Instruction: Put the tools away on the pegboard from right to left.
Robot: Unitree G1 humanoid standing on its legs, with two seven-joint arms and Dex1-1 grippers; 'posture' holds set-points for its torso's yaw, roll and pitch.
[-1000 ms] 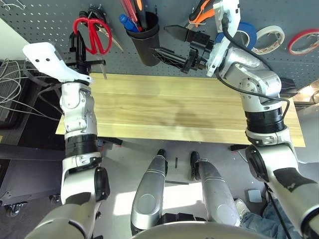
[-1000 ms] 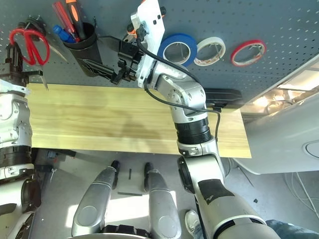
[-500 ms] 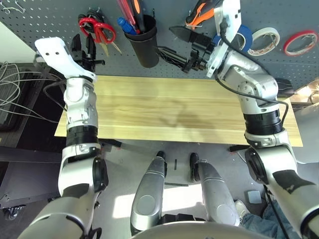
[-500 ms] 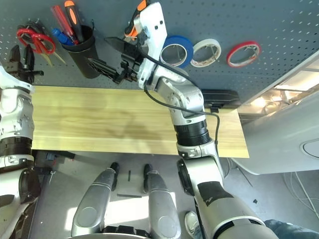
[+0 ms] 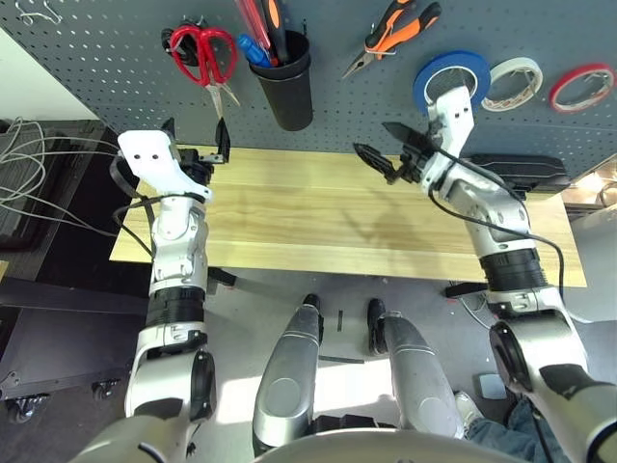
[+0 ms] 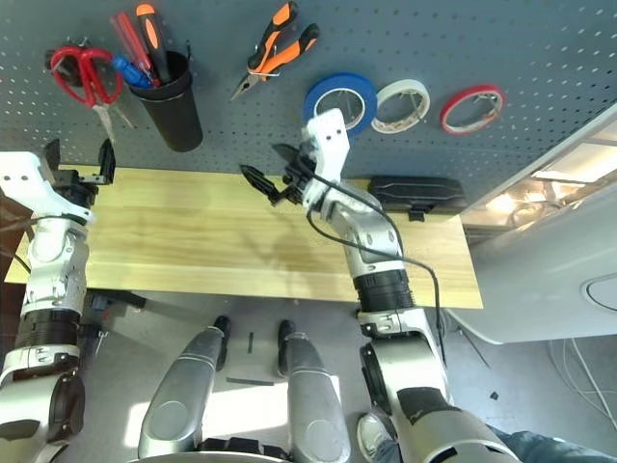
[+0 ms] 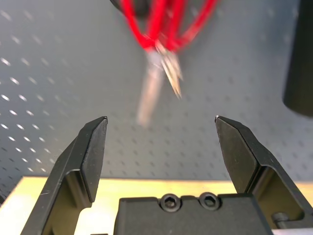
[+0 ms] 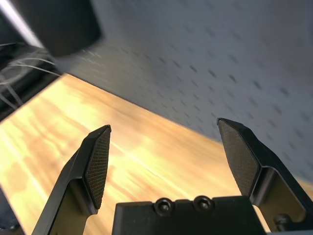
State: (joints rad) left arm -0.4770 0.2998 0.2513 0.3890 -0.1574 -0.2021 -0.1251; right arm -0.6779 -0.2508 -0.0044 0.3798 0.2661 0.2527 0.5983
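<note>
Red scissors (image 5: 204, 56) hang from a hook at the pegboard's (image 5: 106, 58) left end, blades down. Beside them the orange-and-black screwdriver (image 5: 253, 49) stands in the black cup (image 5: 288, 85), then the pliers (image 5: 390, 34) and blue tape (image 5: 449, 76) hang further right. All four tools look stowed. Both grippers are empty with fingers spread wide: the left gripper (image 5: 198, 154) sits just below the scissor tips, the right gripper (image 5: 386, 154) over the bare wooden table (image 5: 318, 212). The risk now is the left arm lifting and clipping the dangling blades, knocking the scissors off their hook.
</note>
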